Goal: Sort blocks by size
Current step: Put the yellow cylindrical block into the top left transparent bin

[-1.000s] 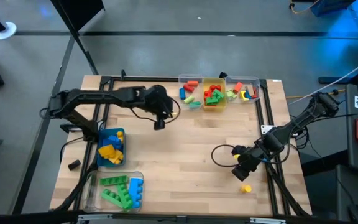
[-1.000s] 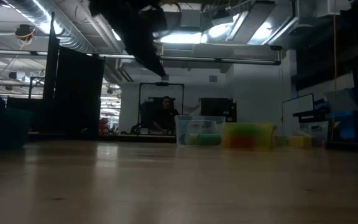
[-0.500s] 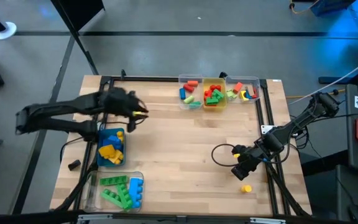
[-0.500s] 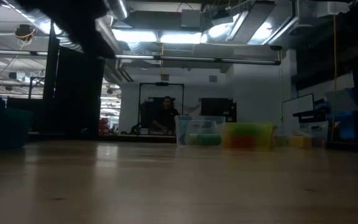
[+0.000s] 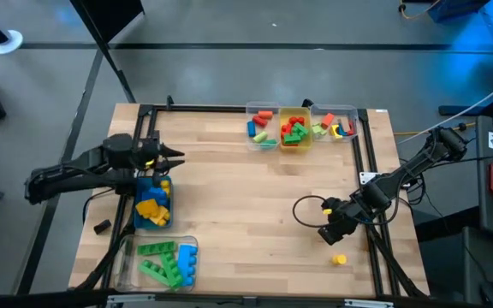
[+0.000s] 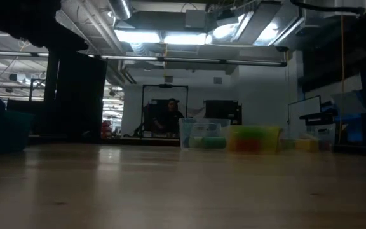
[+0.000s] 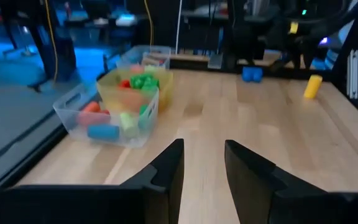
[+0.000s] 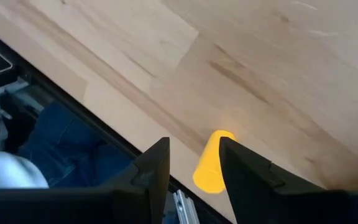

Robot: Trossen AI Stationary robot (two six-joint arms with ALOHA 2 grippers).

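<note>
The left gripper, fingers parted and empty, was held above the blue bin, while the right gripper, likewise parted and empty, was held near a yellow block.

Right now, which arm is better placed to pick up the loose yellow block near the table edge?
Probably the right: the right gripper hovers open just beside the yellow block, while the left gripper is across the table above the blue bin.

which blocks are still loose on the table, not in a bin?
The small yellow block by the table's near right edge, just below the right gripper. A blue block also lies loose near the right arm. Every other visible block sits inside a bin.
</note>
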